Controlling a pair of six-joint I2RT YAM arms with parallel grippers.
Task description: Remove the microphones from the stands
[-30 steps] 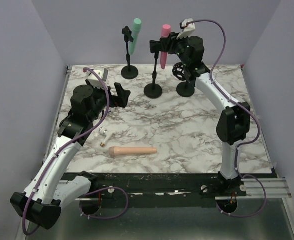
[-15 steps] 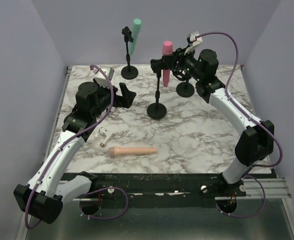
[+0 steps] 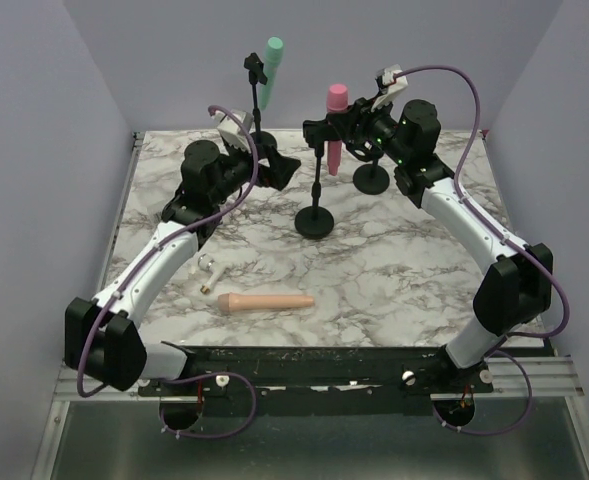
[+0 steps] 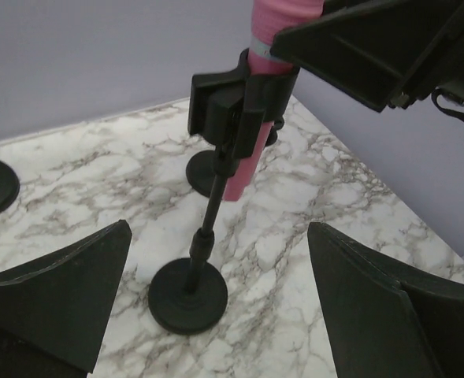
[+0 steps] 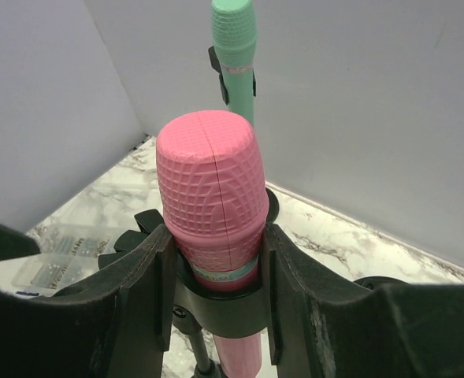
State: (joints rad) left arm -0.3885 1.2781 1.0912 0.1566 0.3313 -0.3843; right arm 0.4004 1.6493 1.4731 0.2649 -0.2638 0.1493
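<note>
LEFT: left gripper, jaws wide apart, has swung in beside the stand | CENTRE: pink microphone sits in the clip | RIGHT: right gripper stays clamped on it | NEXT: I judge stand bracing, then lift-out

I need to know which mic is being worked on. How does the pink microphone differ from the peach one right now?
The pink microphone stands upright in the clip of its stand; the peach microphone lies flat on the table, free of any stand. The right gripper is closed around the pink microphone, while nothing touches the peach microphone. Both are single-coloured handheld mics.
</note>
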